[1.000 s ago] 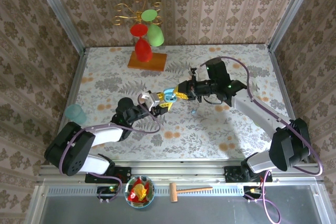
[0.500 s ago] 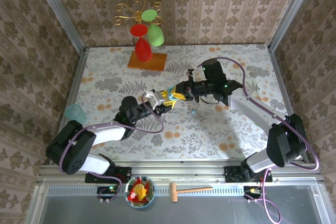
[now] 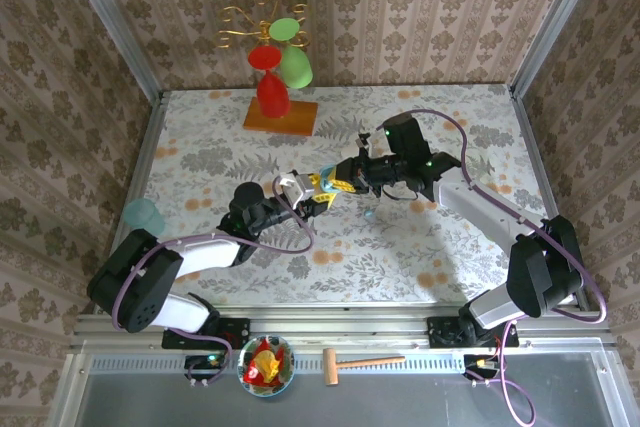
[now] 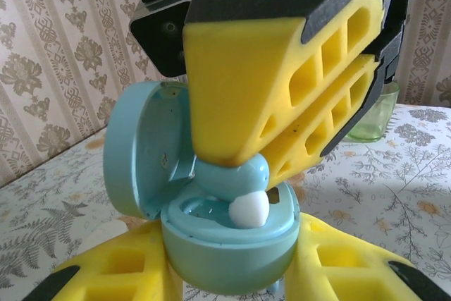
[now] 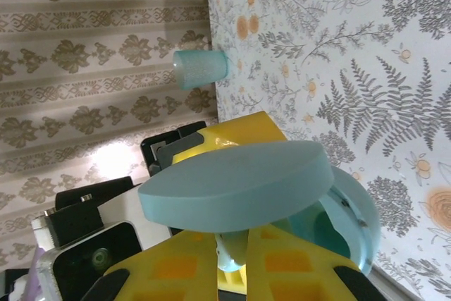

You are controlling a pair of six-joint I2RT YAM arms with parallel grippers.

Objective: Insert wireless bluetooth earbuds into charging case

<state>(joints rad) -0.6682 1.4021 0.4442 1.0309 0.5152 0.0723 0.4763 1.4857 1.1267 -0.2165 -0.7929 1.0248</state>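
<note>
Cup: a frosted, translucent teal tumbler stood at the left edge of the table, which was covered in a pale cloth printed with grey ferns and orange flowers.
Stand: at the back, a flat orange wooden block carried curly gold wire hung with glossy red and green glasses.
Left end effector: its blocky yellow fingers, pierced with angular cut-outs, had narrowed onto the base of the charging case from both sides and held it clear of the table.
Charging case: a smooth, rounded, pale blue pebble. Its lid was hinged open and stood upright on the left, above a moulded well in the base.
Earbud: a glossy pale blue bulb with a rounded white tip, sitting in the mouth of the case's well.
Right end effector: it came down from above with matching yellow ribbed fingers pressed close together, pinching the earbud's upper end.
</note>
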